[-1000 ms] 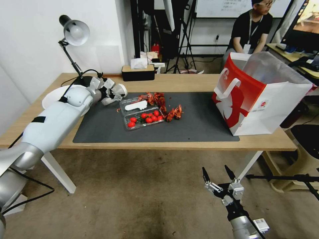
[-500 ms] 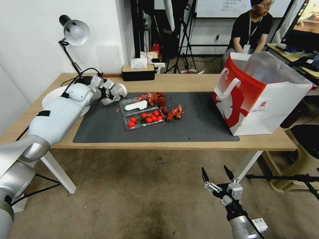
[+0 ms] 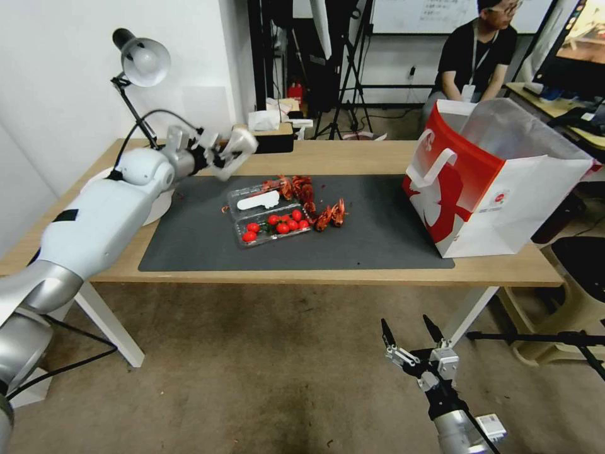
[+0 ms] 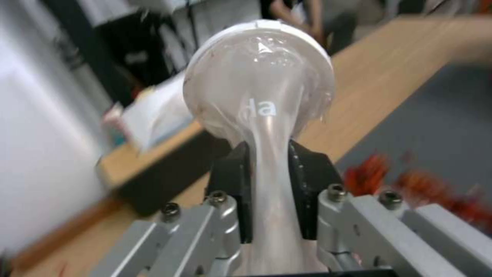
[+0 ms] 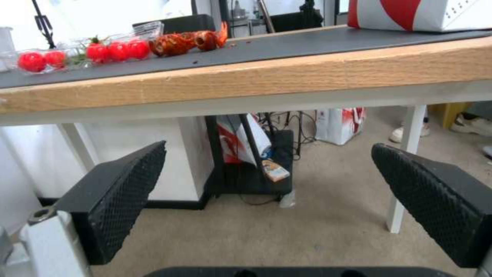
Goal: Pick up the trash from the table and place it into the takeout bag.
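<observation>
My left gripper [image 3: 222, 156] is shut on a clear plastic cup [image 3: 243, 143], held in the air above the back left of the table [image 3: 353, 154]. In the left wrist view the black fingers [image 4: 233, 181] squeeze the cup [image 4: 259, 77] flat at its lower part, with its round rim pointing away. The takeout bag [image 3: 491, 183], white with a red side panel, stands open on the right end of the dark mat [image 3: 378, 233]. My right gripper [image 3: 408, 331] hangs open below the table's front edge, its pads [image 5: 128, 200] wide apart and holding nothing.
A clear clamshell box [image 3: 268, 217] with red tomatoes and a white label on its lid lies mid-mat, with red crayfish shells [image 3: 318, 205] beside it. A white plate [image 3: 154, 205] sits at the left under my arm. A desk lamp [image 3: 142, 63] and a tissue box [image 3: 268, 135] stand at the back.
My left gripper has risen off the mat's left edge and swung up and to the right with the cup in it. The right arm has barely moved.
</observation>
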Controlling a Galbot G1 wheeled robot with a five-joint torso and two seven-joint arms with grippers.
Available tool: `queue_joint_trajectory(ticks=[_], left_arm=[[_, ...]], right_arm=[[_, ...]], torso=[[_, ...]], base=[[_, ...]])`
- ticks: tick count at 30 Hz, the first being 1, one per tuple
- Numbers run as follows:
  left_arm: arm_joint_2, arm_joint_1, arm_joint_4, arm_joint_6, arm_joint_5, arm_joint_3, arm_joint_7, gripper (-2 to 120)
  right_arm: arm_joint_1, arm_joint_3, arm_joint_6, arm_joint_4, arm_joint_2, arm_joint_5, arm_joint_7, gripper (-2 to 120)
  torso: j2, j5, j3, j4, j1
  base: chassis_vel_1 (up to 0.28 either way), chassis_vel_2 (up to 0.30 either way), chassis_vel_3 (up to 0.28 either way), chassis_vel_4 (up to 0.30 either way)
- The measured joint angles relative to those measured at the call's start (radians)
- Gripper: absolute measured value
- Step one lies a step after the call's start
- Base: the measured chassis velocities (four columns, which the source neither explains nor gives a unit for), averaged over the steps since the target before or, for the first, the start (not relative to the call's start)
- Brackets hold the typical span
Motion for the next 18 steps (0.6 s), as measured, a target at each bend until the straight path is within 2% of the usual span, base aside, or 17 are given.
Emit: queue_joint_trajectory(ticks=[5, 9, 11, 15, 16, 18], left_arm=[[-0.028, -0.031, -0.110, 0.003, -0.106, 0.029, -0.018, 3], [-0.055, -0.057, -0.156, 0.003, -0.156, 0.056, -0.029, 3], [-0.100, -0.094, -0.186, 0.004, -0.206, 0.091, -0.051, 3], [-0.176, -0.150, -0.183, 0.006, -0.231, 0.141, -0.064, 2], [-0.176, -0.150, -0.183, 0.006, -0.231, 0.141, -0.064, 2], [-0.247, -0.192, -0.156, 0.000, -0.249, 0.174, -0.079, 1]], right_arm=[[-0.006, 0.002, -0.001, 0.013, 0.004, -0.006, 0.001, 100], [-0.012, 0.006, -0.001, 0.018, 0.005, -0.007, 0.001, 100], [-0.019, 0.010, -0.001, 0.022, 0.009, -0.008, 0.001, 100], [-0.029, 0.014, 0.000, 0.028, 0.020, -0.012, 0.001, 100], [-0.029, 0.014, 0.000, 0.028, 0.020, -0.012, 0.001, 100], [-0.033, 0.016, 0.003, 0.030, 0.026, -0.014, 0.001, 100]], torso=[[0.000, 0.0000, 0.000, 0.0000, 0.000], [0.000, 0.0000, 0.000, -0.0002, 0.000], [0.000, 0.0001, 0.000, -0.0001, 0.000], [0.000, 0.0002, 0.000, -0.0001, 0.000], [0.000, 0.0002, 0.000, -0.0001, 0.000], [0.000, 0.0001, 0.000, -0.0003, 0.000]], base=[[0.000, 0.000, 0.000, 0.000], [0.000, 0.000, 0.000, 0.000], [0.000, 0.000, 0.000, 0.000], [0.000, 0.000, 0.000, 0.000], [0.000, 0.000, 0.000, 0.000], [0.000, 0.000, 0.000, 0.000]])
